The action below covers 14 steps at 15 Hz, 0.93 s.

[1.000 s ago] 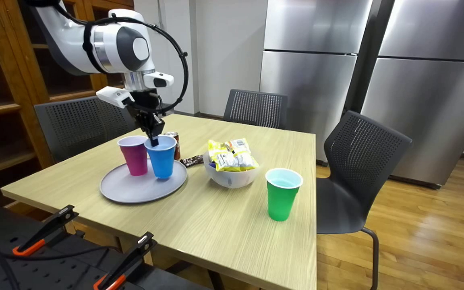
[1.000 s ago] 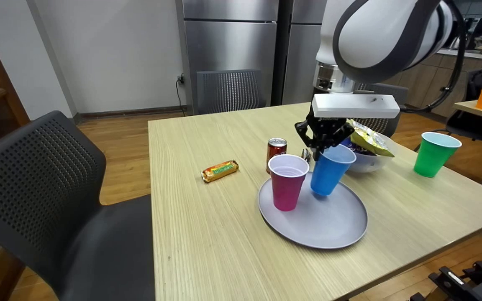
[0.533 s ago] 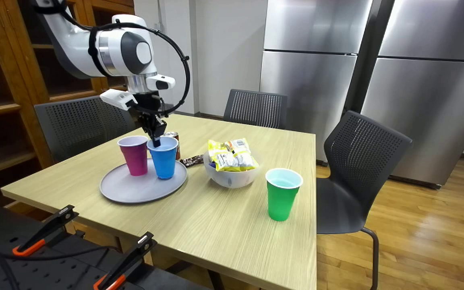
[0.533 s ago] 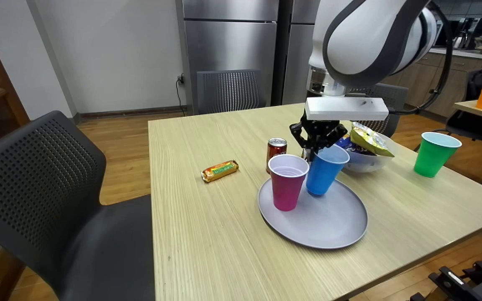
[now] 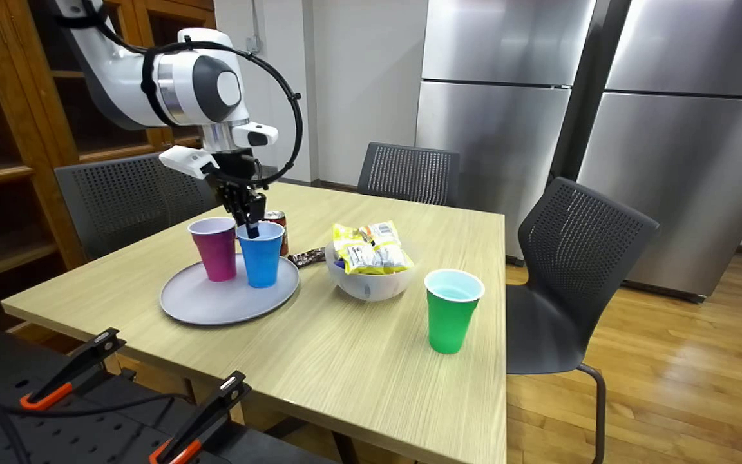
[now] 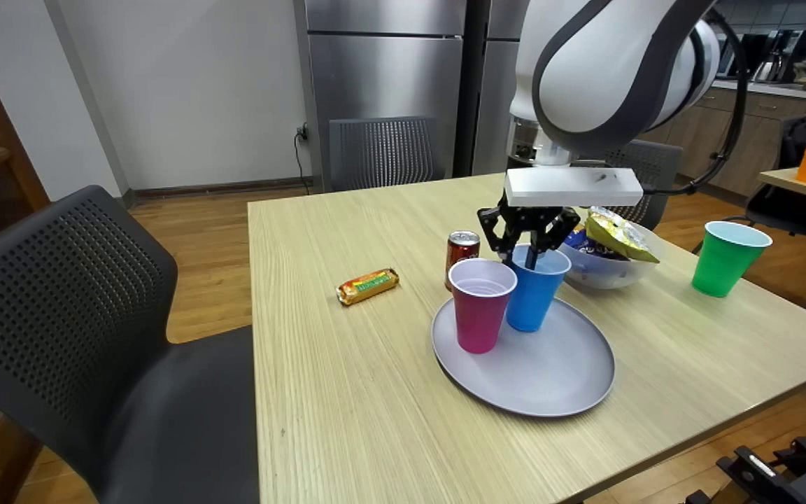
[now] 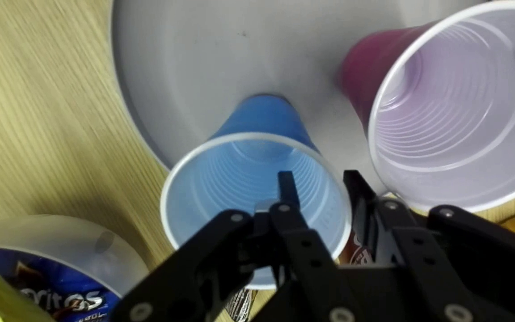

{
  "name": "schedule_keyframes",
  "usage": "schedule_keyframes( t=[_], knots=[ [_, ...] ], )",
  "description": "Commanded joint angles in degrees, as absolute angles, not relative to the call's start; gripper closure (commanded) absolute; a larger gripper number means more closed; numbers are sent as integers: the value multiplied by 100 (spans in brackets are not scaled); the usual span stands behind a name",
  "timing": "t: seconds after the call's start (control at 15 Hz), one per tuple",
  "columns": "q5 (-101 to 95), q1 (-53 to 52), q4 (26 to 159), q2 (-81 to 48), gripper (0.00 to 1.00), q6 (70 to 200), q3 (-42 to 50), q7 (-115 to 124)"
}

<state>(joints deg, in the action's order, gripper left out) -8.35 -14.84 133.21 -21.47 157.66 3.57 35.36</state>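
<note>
My gripper point(image 7: 320, 174) is open over the rim of the blue cup point(image 7: 262, 117). One finger is inside the cup and the other outside, with a gap between each finger and the cup wall. The gripper shows in both exterior views point(image 5: 252, 231) point(image 6: 520, 262). The blue cup stands upright on the grey plate point(image 6: 536, 392) in both exterior views point(image 5: 261, 263) point(image 6: 530, 304). A magenta cup point(image 6: 480, 318) with a white inside stands close beside it on the same plate; it also shows in the wrist view point(image 7: 371, 67), near the outer finger.
A red-brown can point(image 6: 462, 246) stands behind the cups. A white bowl point(image 5: 371, 285) of snack bags, a dark wrapped bar point(image 5: 308, 257) and a green cup point(image 5: 451, 316) are on the table point(image 5: 345, 348). A gold-wrapped snack point(image 6: 368, 285) lies apart. Chairs point(image 6: 60, 315) surround the table.
The gripper has shifted with the blue cup toward the magenta cup, lowered slightly, then opened. The blue cup went from tilted to upright on the plate.
</note>
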Motion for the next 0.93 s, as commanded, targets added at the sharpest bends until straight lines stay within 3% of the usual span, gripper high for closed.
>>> schedule_keyframes(
  t=[0.0,0.27,0.87],
  knots=[
    [-799,-1590,13349,-2011,33,15713,413,3544],
    [-793,-1551,13498,-1816,3,15792,394,3473],
    [-795,-1290,14156,-1091,0,16218,462,3232]
  ],
)
